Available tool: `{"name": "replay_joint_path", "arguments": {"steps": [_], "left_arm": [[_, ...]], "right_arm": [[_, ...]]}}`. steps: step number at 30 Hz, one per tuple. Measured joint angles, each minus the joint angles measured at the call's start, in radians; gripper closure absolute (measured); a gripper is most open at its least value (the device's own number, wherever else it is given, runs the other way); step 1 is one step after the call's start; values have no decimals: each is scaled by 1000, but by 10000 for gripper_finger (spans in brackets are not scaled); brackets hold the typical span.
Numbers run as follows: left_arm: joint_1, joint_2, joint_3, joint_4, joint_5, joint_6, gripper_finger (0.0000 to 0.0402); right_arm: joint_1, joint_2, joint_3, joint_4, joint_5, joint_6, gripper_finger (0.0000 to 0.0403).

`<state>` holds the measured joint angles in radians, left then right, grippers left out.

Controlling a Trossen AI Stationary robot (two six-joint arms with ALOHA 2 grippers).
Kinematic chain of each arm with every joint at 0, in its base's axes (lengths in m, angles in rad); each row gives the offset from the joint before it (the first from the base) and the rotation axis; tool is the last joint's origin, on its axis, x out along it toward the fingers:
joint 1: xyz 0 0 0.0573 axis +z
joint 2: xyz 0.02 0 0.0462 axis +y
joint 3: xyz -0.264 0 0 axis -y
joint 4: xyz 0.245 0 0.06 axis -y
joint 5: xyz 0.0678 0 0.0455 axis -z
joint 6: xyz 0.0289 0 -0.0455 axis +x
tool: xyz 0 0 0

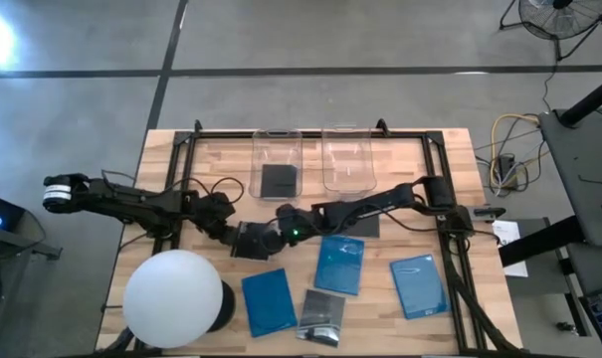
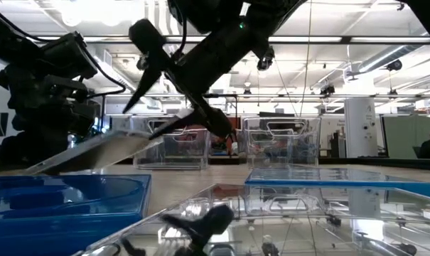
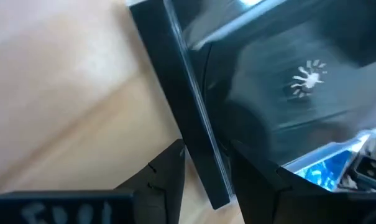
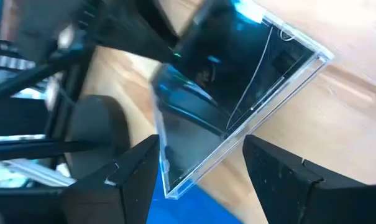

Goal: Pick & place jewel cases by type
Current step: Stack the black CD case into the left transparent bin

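A dark jewel case (image 1: 256, 240) hangs tilted between my two grippers at mid-table. In the low view this case (image 2: 108, 151) has its left end low and its right end high. My left gripper (image 1: 239, 239) is shut on the low end and my right gripper (image 1: 281, 227) is still part open around the high end. Another dark case (image 1: 278, 181) lies flat in the left clear bin. A dark case (image 1: 363, 225) lies under my right arm, and another (image 1: 321, 316) lies near the front edge. Three blue cases (image 1: 269, 301), (image 1: 339, 265), (image 1: 418, 286) lie flat on the wood. My left gripper (image 3: 206, 177) pinches the case's thin edge (image 3: 203, 149) close to a corner, with one finger on each broad face. The fingers slant down from the table's left. This end sits low; whether it touches the table I cannot tell. My right gripper (image 4: 200, 155) has a corner of the case (image 4: 175, 177) between its fingers. The fingers stand open there, one of them clear above the case. It comes slanting down from the table's right. This end is lifted clear of the table.
Two clear bins (image 1: 277, 149), (image 1: 347, 154) stand side by side at the far edge. A big white sphere (image 1: 173, 298) fills the near left corner. A black frame (image 1: 310, 132) runs along the far and side edges.
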<state>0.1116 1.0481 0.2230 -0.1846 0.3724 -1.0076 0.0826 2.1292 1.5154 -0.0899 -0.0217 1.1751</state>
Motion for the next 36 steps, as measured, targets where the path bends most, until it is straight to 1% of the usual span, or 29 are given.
{"name": "replay_joint_path", "arguments": {"steps": [3, 9, 12, 15, 18, 21, 24, 26, 31, 36], "left_arm": [[-1, -6, 0, 1, 46, -8, 296], [-2, -28, 0, 2, 99, -15, 296], [-3, -46, -2, -7, 103, -23, 296], [-3, -58, -2, -5, 86, -27, 296], [-3, -76, -1, -8, 26, -83, 296], [-4, -94, -1, -36, -45, -206, 296], [-7, -99, -11, -24, -103, -261, 296], [-6, -89, -24, 16, -143, -299, 296], [-5, -73, -37, 167, -177, -303, 296], [-4, -43, -36, 317, -307, -259, 296]], "right_arm": [[0, -8, 2, 32, 2, -10, 177], [0, -6, 2, 27, 2, -45, 177], [0, -6, 2, 25, 1, -46, 177], [0, -6, 2, 17, 0, -47, 177], [0, -8, 3, -59, 0, -22, 177], [0, -7, 1, -167, -16, -3, 177], [3, 1, 1, -161, -93, -3, 177], [8, 12, 1, -128, -109, -2, 177], [9, 31, 1, -86, -110, 34, 177], [8, 36, 1, -86, -110, 15, 177]]}}
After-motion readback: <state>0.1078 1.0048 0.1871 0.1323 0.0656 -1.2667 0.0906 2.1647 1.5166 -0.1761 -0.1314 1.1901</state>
